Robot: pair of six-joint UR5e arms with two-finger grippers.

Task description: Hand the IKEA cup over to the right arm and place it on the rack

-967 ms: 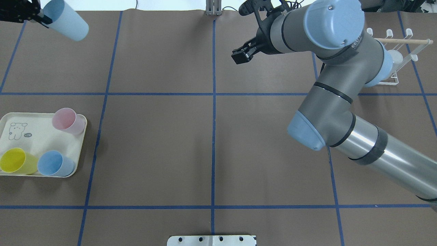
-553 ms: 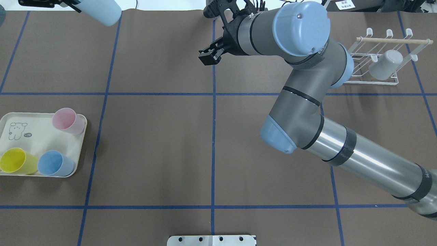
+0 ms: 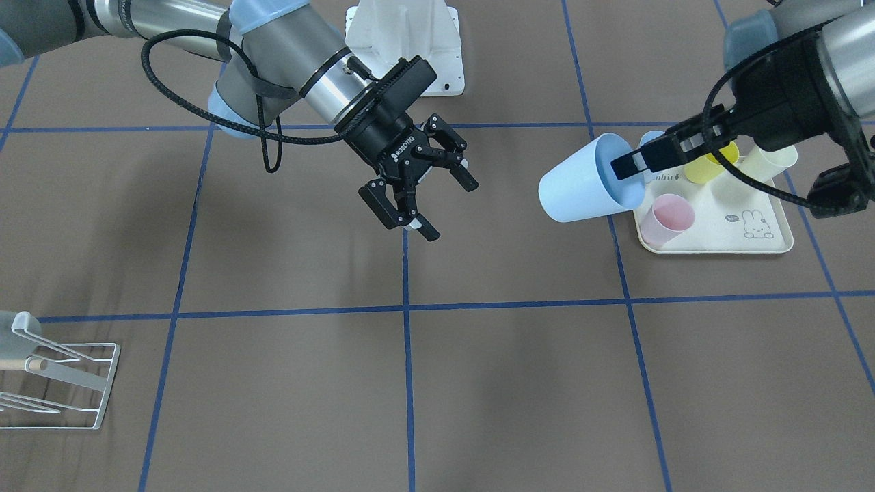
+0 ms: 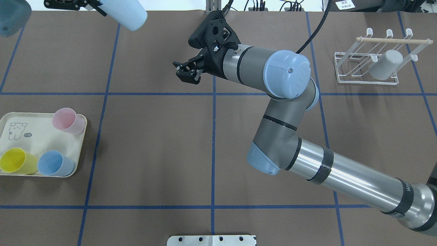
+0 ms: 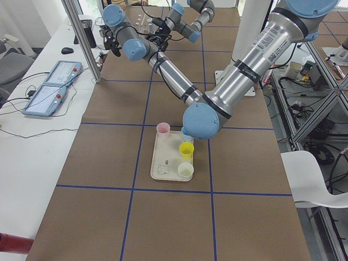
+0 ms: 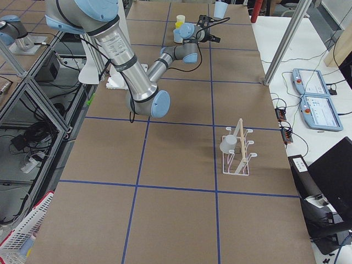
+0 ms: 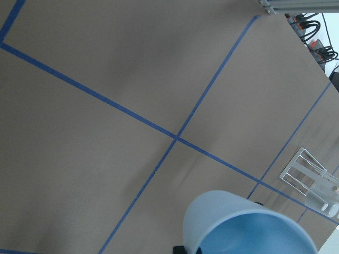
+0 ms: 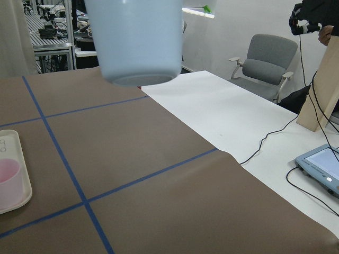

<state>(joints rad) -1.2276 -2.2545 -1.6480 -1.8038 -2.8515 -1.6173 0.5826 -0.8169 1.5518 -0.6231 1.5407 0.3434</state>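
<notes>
Closing on the pale blue cup (image 3: 581, 188), held tilted in the air above the tabletop's left half by the left gripper (image 3: 632, 166) clamped on its rim, we should first centre the right gripper (image 3: 451, 209), its jaws spread and empty, around the cup's bare wall.

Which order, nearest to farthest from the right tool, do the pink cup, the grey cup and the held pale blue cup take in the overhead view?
From the right tool:
1. pale blue cup, held aloft, far edge, left.
2. pink cup, on the tray, left edge.
3. grey cup, on the rack, far right.
</notes>
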